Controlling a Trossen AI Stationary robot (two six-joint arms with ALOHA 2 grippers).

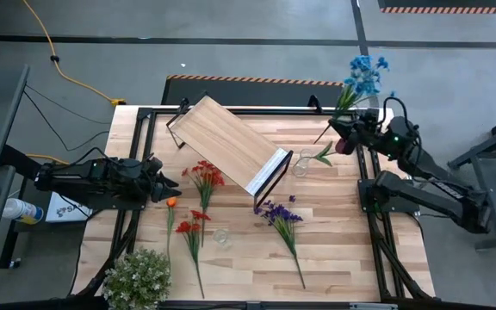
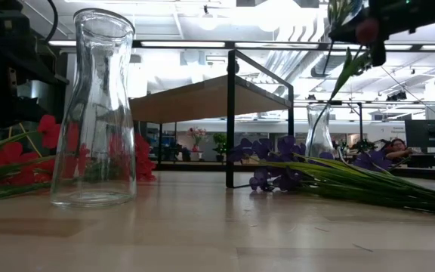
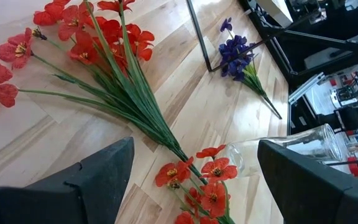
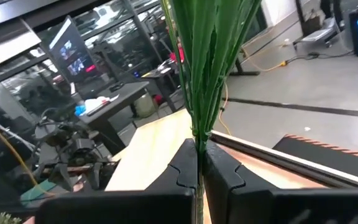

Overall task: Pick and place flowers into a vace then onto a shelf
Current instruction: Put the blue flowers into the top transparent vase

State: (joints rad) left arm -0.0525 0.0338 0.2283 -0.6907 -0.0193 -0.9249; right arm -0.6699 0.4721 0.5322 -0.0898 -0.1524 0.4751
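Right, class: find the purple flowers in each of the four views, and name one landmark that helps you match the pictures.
High view: purple flowers lie on the table, below the shelf's lower end.
Low view: purple flowers right of centre, beside the shelf's black leg.
Left wrist view: far off, past the red flowers.
Right wrist view: not in it.
Shared landmark: the shelf's black end bracket.

Blue flowers (image 1: 365,76) are hanging pinched in the right gripper (image 1: 344,131) past the table's far right corner. Red flowers (image 1: 203,176), orange sprig (image 1: 171,204), dark red flowers (image 1: 191,228) and purple flowers (image 1: 279,215) are lying flat. Light-wood shelf (image 1: 227,141) is standing skewed mid-table.
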